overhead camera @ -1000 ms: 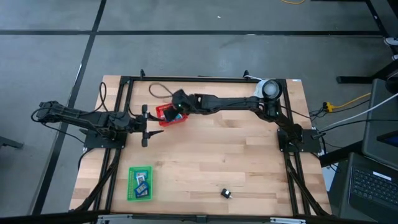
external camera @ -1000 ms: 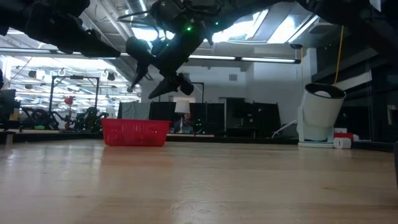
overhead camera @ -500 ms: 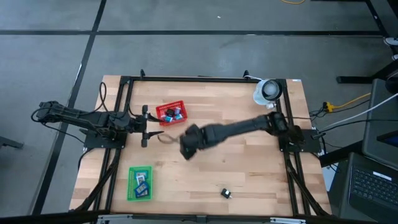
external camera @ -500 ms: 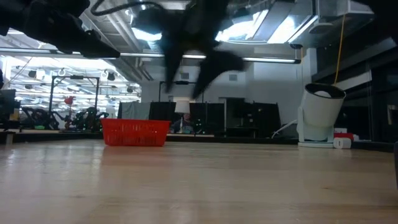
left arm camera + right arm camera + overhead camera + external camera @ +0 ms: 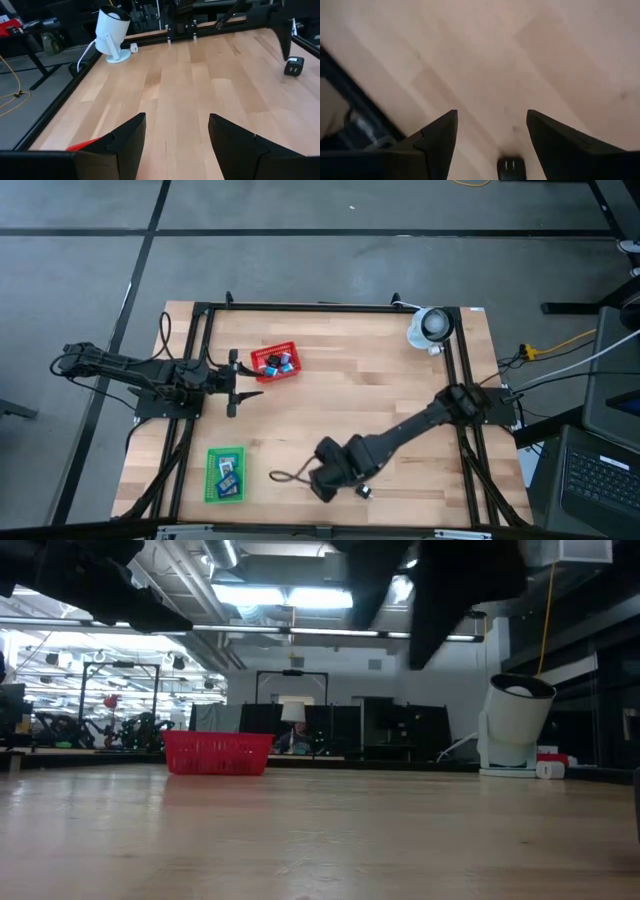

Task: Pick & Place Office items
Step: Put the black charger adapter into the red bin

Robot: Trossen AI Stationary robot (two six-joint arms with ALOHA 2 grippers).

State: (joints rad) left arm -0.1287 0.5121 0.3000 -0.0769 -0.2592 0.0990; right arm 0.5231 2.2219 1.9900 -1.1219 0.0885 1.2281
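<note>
Hovering near the tabletop's [image 5: 400,395] front edge, right claw [image 5: 490,145] spread wide and empty above one small black office item [image 5: 364,491]. Counted five or so pieces in the red basket [image 5: 274,361] toward the rear-left, several more on the green tray [image 5: 225,473] at front-left. Left claw [image 5: 175,145] parked wide by the left edge. No legible writing.

Red mesh basket [image 5: 275,362], green tray [image 5: 226,474], pale wood table [image 5: 380,390].

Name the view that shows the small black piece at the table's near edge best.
The left wrist view: the small black piece sits unobstructed on the wood. The high view shows it tiny beside the right gripper; the right wrist view crops it; the low view misses it.
</note>
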